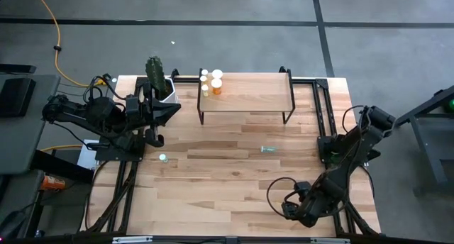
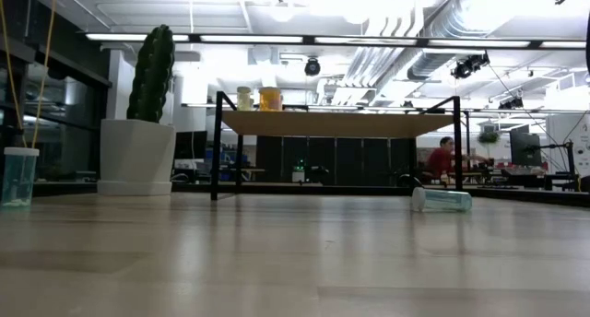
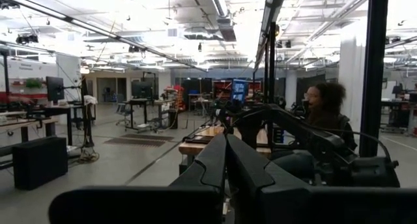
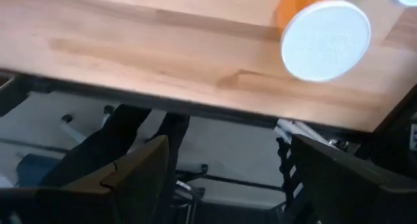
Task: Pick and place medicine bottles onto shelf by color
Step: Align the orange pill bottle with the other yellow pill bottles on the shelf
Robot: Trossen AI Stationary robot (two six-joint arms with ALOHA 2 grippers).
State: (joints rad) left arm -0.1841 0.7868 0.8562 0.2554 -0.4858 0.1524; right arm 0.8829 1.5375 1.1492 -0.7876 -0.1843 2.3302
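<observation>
Dark and clenched empty, your left gripper point(image 1: 172, 109) waits at nine o'clock beside the cactus pot point(image 1: 162, 88), with one pale green bottle point(image 1: 163, 158) standing below it. At twelve o'clock the shelf point(image 1: 248, 95) carries five bottles point(image 1: 211, 82) on its left end; another pale green bottle point(image 1: 267, 150) lies near centre. At five o'clock your right gripper point(image 1: 289, 208) hangs released over an orange bottle point(image 4: 313, 25).

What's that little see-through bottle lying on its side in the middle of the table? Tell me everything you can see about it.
The bottle is a small cylinder with a pale green, see-through body, apparently plastic. It lies on its side on the wooden table, in front of the shelf and apart from it. Its cap end cannot be made out clearly. Only the tabletop touches it; neither gripper is near, and a second pale green bottle stands upright well away from it.
</observation>
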